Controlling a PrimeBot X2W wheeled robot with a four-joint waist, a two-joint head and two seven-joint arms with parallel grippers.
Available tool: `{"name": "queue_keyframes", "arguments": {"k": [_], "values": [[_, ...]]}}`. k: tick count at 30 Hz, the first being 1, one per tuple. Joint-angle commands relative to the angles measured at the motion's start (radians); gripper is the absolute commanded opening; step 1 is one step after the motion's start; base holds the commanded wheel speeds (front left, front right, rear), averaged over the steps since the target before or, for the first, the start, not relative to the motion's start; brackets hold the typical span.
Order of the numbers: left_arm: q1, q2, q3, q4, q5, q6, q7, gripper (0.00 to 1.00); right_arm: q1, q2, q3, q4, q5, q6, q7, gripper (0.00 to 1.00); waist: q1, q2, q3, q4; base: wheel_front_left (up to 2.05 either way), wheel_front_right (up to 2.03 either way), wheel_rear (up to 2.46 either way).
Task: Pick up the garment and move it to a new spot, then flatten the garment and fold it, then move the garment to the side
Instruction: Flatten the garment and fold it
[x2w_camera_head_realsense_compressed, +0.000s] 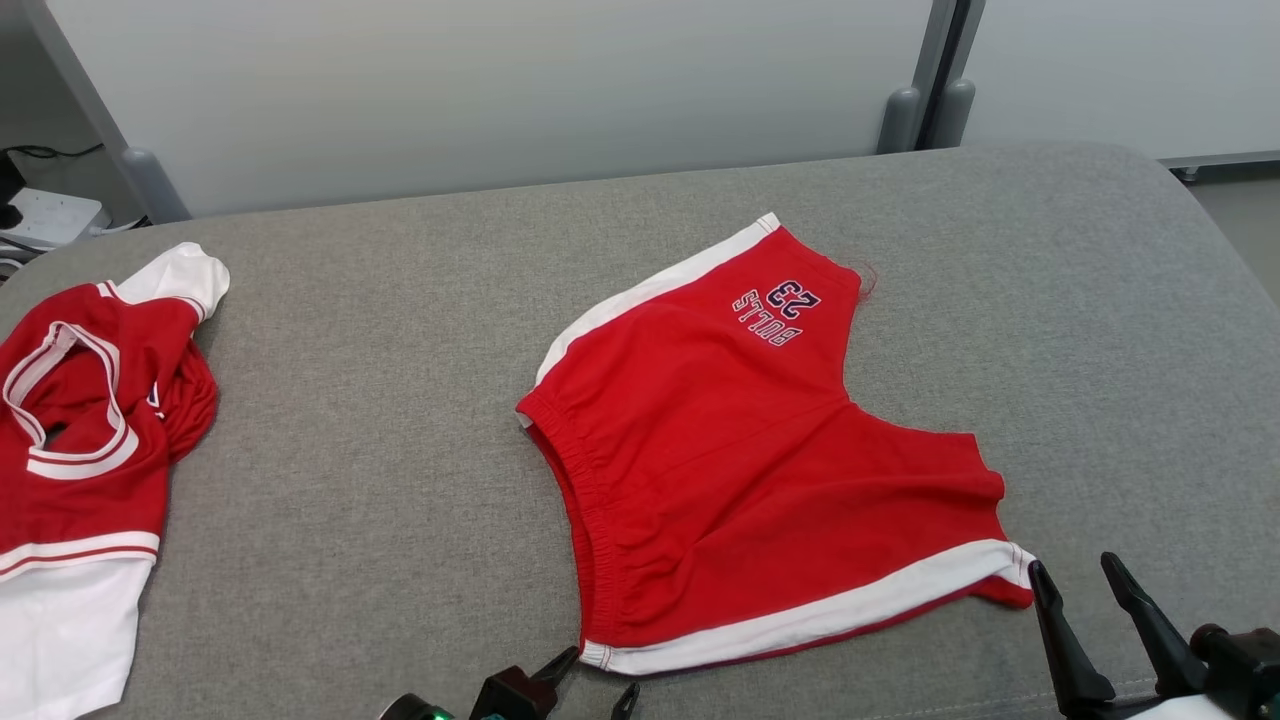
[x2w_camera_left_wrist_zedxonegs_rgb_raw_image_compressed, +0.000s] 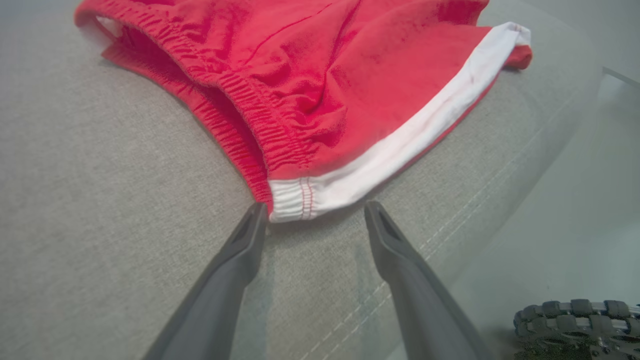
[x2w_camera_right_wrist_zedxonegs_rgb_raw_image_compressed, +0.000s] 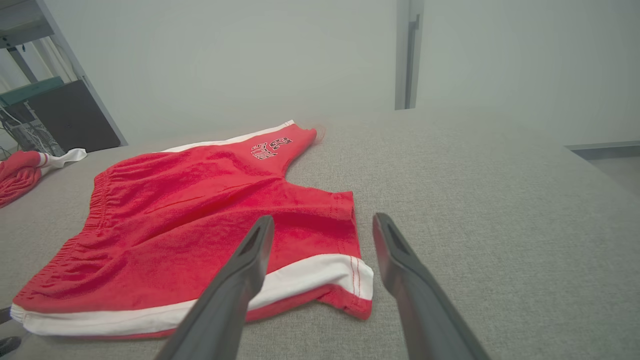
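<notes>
The garment (x2w_camera_head_realsense_compressed: 740, 450) is a pair of red shorts with white side stripes and a "BULLS 23" print, spread nearly flat on the grey table (x2w_camera_head_realsense_compressed: 380, 400). My left gripper (x2w_camera_head_realsense_compressed: 600, 672) is open at the near waistband corner. In the left wrist view the left gripper (x2w_camera_left_wrist_zedxonegs_rgb_raw_image_compressed: 316, 207) has a fingertip on each side of the garment's (x2w_camera_left_wrist_zedxonegs_rgb_raw_image_compressed: 325, 90) white corner, with nothing held. My right gripper (x2w_camera_head_realsense_compressed: 1072, 565) is open just right of the near leg hem. In the right wrist view the right gripper (x2w_camera_right_wrist_zedxonegs_rgb_raw_image_compressed: 323, 220) hovers over that hem of the garment (x2w_camera_right_wrist_zedxonegs_rgb_raw_image_compressed: 200, 210).
A second red and white garment (x2w_camera_head_realsense_compressed: 80, 420) lies crumpled at the table's left end, also seen as a red heap (x2w_camera_right_wrist_zedxonegs_rgb_raw_image_compressed: 20, 172). Pale wall panels stand behind. The table's near edge drops to the floor, where a dark wheel-like part (x2w_camera_left_wrist_zedxonegs_rgb_raw_image_compressed: 575, 315) shows.
</notes>
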Motion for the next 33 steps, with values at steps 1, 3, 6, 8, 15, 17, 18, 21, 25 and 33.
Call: {"name": "queue_keyframes", "arguments": {"k": [1, 3, 6, 8, 15, 17, 18, 21, 25, 33], "values": [[-0.069, 0.001, 0.018, 0.006, -0.025, 0.013, -0.006, 1.0, -0.039, -0.035, 0.019, -0.031, 0.009, 0.003, -0.014, 1.0, 0.0, 0.0, 0.006, -0.002, 0.0, 0.0, 0.0], [-0.076, 0.001, 0.012, 0.009, -0.031, 0.014, -0.006, 1.0, -0.042, -0.039, 0.019, -0.031, 0.012, 0.003, -0.014, 1.0, 0.0, 0.0, 0.008, -0.002, 0.0, 0.0, 0.0], [-0.084, 0.001, 0.003, 0.009, -0.039, 0.013, -0.006, 0.96, -0.045, -0.043, 0.019, -0.032, 0.014, 0.003, -0.014, 1.0, 0.0, 0.0, 0.011, 0.001, 0.0, 0.0, 0.0], [-0.088, 0.001, -0.004, 0.011, -0.046, 0.011, -0.006, 0.47, -0.046, -0.046, 0.02, -0.032, 0.014, 0.003, -0.014, 1.0, 0.0, 0.0, 0.011, 0.003, 0.0, 0.0, 0.0], [-0.095, 0.001, -0.026, 0.014, -0.063, 0.004, -0.006, 0.0, -0.047, -0.053, 0.025, -0.017, 0.024, 0.003, -0.014, 1.0, 0.0, 0.0, 0.012, 0.011, 0.0, 0.0, 0.0], [-0.094, 0.001, -0.019, 0.007, -0.056, 0.003, -0.006, 0.0, -0.042, -0.055, 0.03, 0.014, 0.042, 0.003, -0.014, 1.0, 0.0, 0.0, 0.013, 0.014, 0.0, 0.0, 0.0], [-0.092, 0.003, -0.014, 0.001, -0.051, 0.003, -0.006, 0.0, -0.039, -0.059, 0.039, 0.04, 0.054, 0.003, -0.014, 1.0, 0.0, 0.0, 0.013, 0.017, 0.0, 0.0, 0.0], [-0.081, 0.017, 0.005, -0.025, -0.037, 0.006, -0.006, 0.0, -0.046, -0.066, 0.064, 0.112, 0.114, 0.003, -0.013, 1.0, 0.0, 0.0, 0.016, 0.024, 0.0, 0.0, 0.0], [-0.062, 0.04, 0.027, -0.059, -0.018, 0.013, -0.006, 0.0, -0.072, -0.076, 0.099, 0.178, 0.2, 0.003, -0.001, 1.0, 0.0, 0.0, 0.016, 0.035, 0.0, 0.0, 0.0], [-0.042, 0.066, 0.051, -0.081, 0.009, 0.014, -0.006, 0.0, -0.139, -0.098, 0.182, 0.264, 0.345, 0.003, 0.005, 1.0, 0.0, 0.0, 0.022, 0.058, 0.0, 0.0, 0.0]]}}
